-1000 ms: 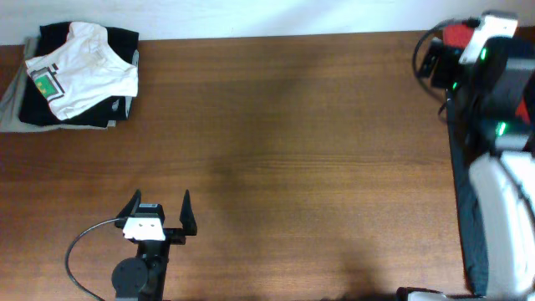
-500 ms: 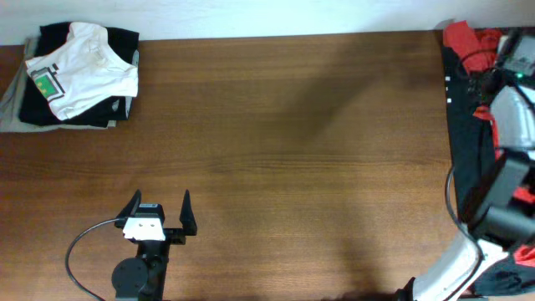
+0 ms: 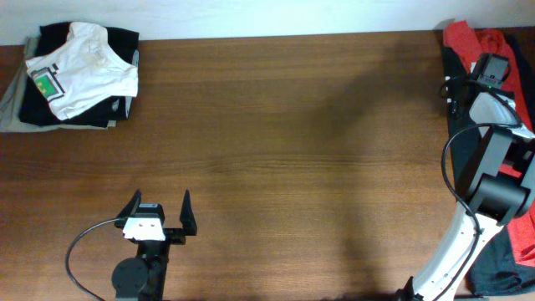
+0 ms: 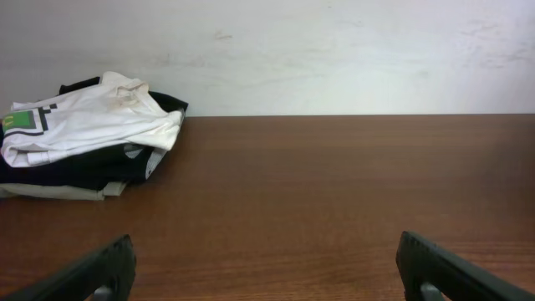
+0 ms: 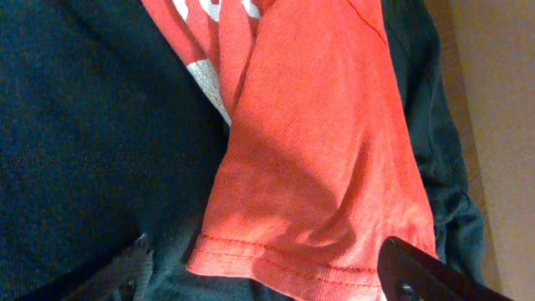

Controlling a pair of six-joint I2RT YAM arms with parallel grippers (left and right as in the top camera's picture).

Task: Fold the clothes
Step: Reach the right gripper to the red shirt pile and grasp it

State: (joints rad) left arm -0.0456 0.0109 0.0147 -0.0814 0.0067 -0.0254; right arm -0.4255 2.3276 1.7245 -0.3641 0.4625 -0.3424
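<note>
The red-orange T-shirt (image 3: 465, 37) lies bunched on the table's right side, on dark clothing. In the right wrist view its sleeve (image 5: 318, 159) with a stitched hem fills the middle, with white print at the top. My right gripper (image 5: 267, 280) is open just above the hem, one finger on each side, holding nothing. In the overhead view the right arm (image 3: 487, 71) reaches over that pile. My left gripper (image 3: 159, 211) is open and empty near the table's front left; it also shows in the left wrist view (image 4: 267, 276).
A pile with a white shirt with a green patch (image 3: 79, 71) on black garments sits at the table's back left corner, also in the left wrist view (image 4: 88, 130). Dark garments (image 5: 84, 142) surround the red sleeve. A pale wall runs behind the table.
The right arm has swung from the table's right edge out over the clothes pile and lowered toward the red T-shirt. The left arm has not moved.
</note>
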